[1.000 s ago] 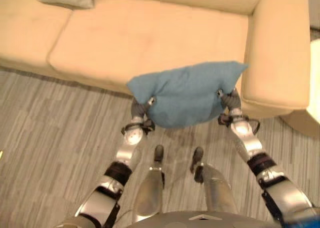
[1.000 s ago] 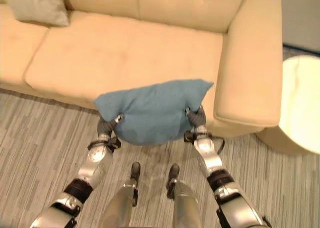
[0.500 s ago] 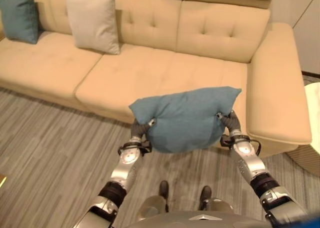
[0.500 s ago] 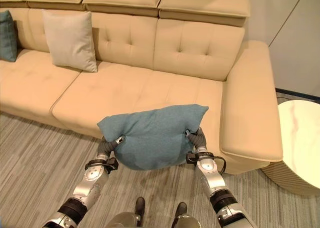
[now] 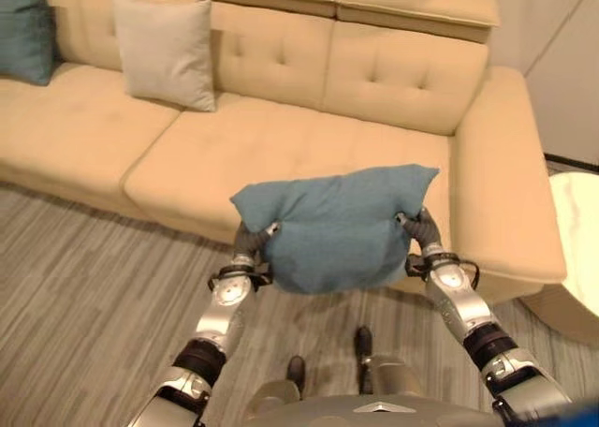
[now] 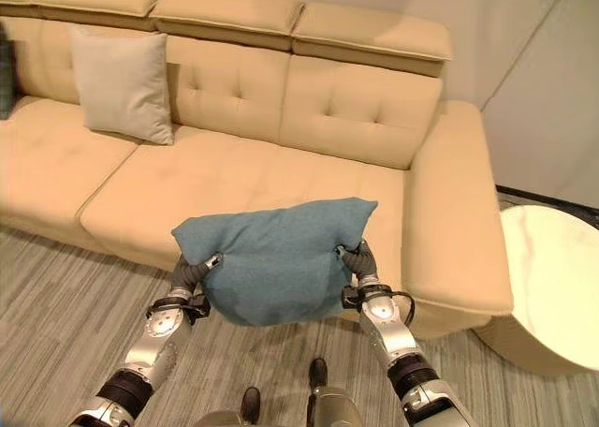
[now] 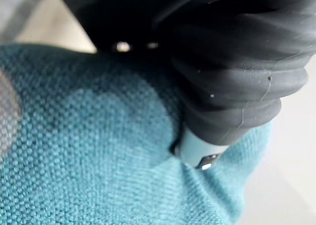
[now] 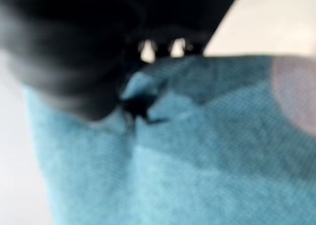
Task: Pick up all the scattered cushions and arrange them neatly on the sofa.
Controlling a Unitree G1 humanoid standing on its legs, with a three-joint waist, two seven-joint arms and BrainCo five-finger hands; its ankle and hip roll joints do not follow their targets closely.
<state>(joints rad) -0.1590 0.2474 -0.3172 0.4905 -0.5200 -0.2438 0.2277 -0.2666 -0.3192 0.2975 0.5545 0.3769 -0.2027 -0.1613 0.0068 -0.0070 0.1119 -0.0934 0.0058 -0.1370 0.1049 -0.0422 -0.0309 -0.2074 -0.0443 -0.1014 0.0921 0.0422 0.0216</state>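
Observation:
I hold a blue-teal cushion (image 5: 339, 225) in the air between both hands, in front of the sofa's right seat (image 5: 281, 146). My left hand (image 5: 247, 247) grips its left end and my right hand (image 5: 421, 234) its right end, fingers curled into the fabric. In the left wrist view the teal cloth (image 7: 89, 151) is pressed against the hand's dark cover (image 7: 232, 77). The right wrist view has the same cloth (image 8: 197, 161) bunched at the hand. A beige cushion (image 5: 167, 51) and another teal cushion (image 5: 23, 34) lean upright against the sofa's back at the left.
The cream sofa has a wide right armrest (image 5: 501, 165) just beyond my right hand. A round white side table (image 6: 552, 287) stands to the right of it. Grey striped carpet (image 5: 84, 277) lies in front of the sofa.
The camera has tilted up, bringing the sofa's back and its two cushions into view. The teal cushion stays gripped between both hands, now held a little higher before the seat.

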